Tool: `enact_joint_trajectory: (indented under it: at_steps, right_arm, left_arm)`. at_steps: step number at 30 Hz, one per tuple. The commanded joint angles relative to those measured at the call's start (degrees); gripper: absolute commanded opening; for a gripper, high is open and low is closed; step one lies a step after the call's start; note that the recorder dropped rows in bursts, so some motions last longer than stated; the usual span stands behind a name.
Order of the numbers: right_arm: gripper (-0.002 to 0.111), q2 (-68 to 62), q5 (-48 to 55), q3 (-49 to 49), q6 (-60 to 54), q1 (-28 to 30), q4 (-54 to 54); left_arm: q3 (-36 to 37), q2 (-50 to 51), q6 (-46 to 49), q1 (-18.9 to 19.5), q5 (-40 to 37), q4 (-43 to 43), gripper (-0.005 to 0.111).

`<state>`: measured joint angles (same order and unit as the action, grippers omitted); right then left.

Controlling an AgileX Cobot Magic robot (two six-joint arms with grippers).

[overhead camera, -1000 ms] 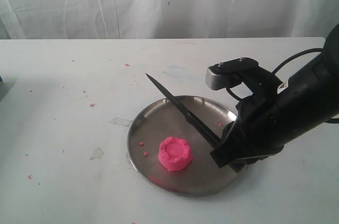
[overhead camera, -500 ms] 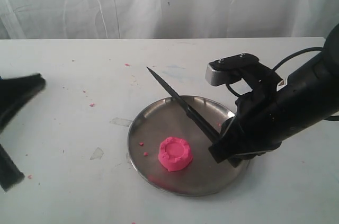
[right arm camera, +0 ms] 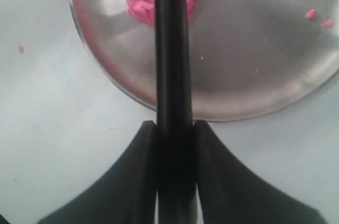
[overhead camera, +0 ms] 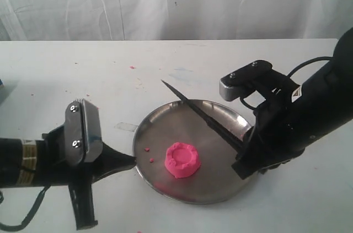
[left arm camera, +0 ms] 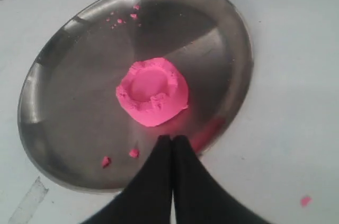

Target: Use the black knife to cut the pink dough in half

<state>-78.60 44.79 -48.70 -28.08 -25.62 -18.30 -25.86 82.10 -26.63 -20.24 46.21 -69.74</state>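
**Knife held over plate, dough uncut**

The pink dough (overhead camera: 182, 160) is seen whole in the lower middle of the frame, on the steel plate (overhead camera: 182, 125) on the white counter (overhead camera: 66, 73). The black knife (overhead camera: 201, 114) is pinched by its handle in the right tool (right arm camera: 172, 131), with the blade slanted up-left, apart from the dough. The left tool (left arm camera: 170, 142), its fingers pressed together, is pointed at the plate's left rim.

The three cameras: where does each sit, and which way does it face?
Exterior view: off the arms, looks down on the round steel plate; black left arm and right arm show.
Left wrist view: on left arm, faces the bright pink dough lump past the shut left gripper.
Right wrist view: on right arm, looks along the slim black knife in the right gripper.
All share plate and dough.
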Motion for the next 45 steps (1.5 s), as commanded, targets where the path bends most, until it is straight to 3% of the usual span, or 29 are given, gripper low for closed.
enact_joint_trajectory:
  at_steps: [1,10,18,26,31,45]
  right_arm:
    - [0.0,-2.4,1.2,0.2,0.4,-0.1,5.3]
    - [0.0,-8.6,-2.6,0.2,-0.1,-1.1,5.1]
    - [0.0,-9.1,-3.5,0.1,-0.1,-5.4,5.3]
    - [0.0,-9.1,-3.7,0.1,-0.1,-5.3,4.7]
    - [0.0,-9.1,-3.7,0.1,0.0,-5.3,4.7]
    - [0.0,-10.0,-5.7,0.1,-0.2,-5.3,7.1]
  left_arm:
    - [-5.9,4.3,-0.1,-0.5,-0.3,1.9,0.0]
    - [-14.0,9.1,-0.1,-0.5,13.8,8.2,0.0]
    - [-16.5,14.0,-0.1,-0.5,11.5,8.3,0.0]
    - [-16.5,17.3,0.2,-0.5,10.7,9.6,0.0]
    - [-17.2,18.5,5.4,-0.5,10.8,13.8,0.0]
    - [-26.9,24.4,5.4,-0.5,10.7,14.2,0.0]
